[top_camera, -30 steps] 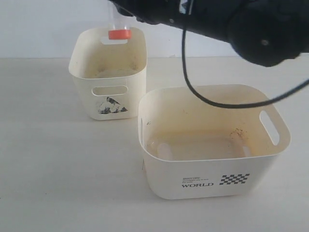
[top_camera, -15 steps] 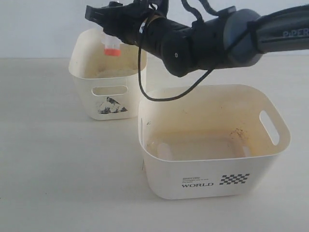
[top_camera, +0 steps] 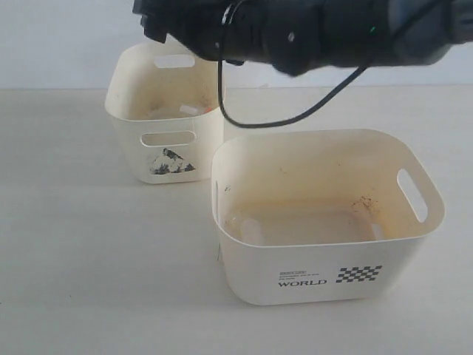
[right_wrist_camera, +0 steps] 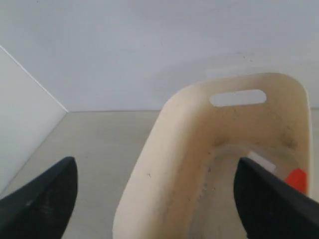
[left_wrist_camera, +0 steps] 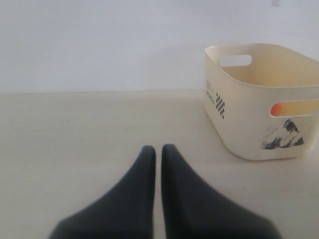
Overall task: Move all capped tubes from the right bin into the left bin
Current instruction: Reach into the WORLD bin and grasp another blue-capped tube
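The exterior camera is looking down on the wide bin [top_camera: 325,259] and small bin [top_camera: 129,140]; the left wrist camera is looking low along the counter [left_wrist_camera: 75,124], farther off; the right one is peering closely into the small bin, shared by all.

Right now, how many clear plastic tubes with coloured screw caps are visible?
1: an orange-capped clear tube lies inside the narrower cream plastic bin with the dark picture. Clear tubes show faintly, their caps not clearly seen, in the wide cream WORLD bin; bin walls may hide more.

The left bin [top_camera: 131,144] is cream with a dark picture. The right bin [top_camera: 255,275] is cream with a black checker mark. The tube cap [right_wrist_camera: 297,179] is orange.
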`<move>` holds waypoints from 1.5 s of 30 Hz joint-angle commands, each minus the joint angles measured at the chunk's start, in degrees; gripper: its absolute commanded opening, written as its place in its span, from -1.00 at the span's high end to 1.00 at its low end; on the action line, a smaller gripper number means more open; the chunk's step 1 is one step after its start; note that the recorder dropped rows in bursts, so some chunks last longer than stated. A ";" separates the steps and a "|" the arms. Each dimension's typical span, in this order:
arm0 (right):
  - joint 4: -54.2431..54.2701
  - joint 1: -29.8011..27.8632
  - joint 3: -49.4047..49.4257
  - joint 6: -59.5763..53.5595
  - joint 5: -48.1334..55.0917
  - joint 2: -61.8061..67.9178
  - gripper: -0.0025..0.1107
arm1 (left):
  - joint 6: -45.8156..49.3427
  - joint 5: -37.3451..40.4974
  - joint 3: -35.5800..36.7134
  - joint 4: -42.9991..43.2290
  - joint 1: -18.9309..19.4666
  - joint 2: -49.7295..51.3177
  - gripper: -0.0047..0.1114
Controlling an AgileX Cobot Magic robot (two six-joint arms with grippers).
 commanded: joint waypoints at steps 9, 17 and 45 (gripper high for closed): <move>-3.55 -6.11 -0.20 -10.28 59.39 -14.29 -0.31 | -0.54 -0.21 -0.21 -0.22 0.02 0.03 0.84; -4.09 -6.11 6.88 -8.13 64.88 -15.76 -0.31 | -0.54 -0.08 -0.21 -0.22 0.02 0.03 0.84; 18.52 -3.06 26.11 -16.03 28.76 -6.54 -0.31 | -0.54 -0.01 -0.21 -0.22 0.02 0.03 0.84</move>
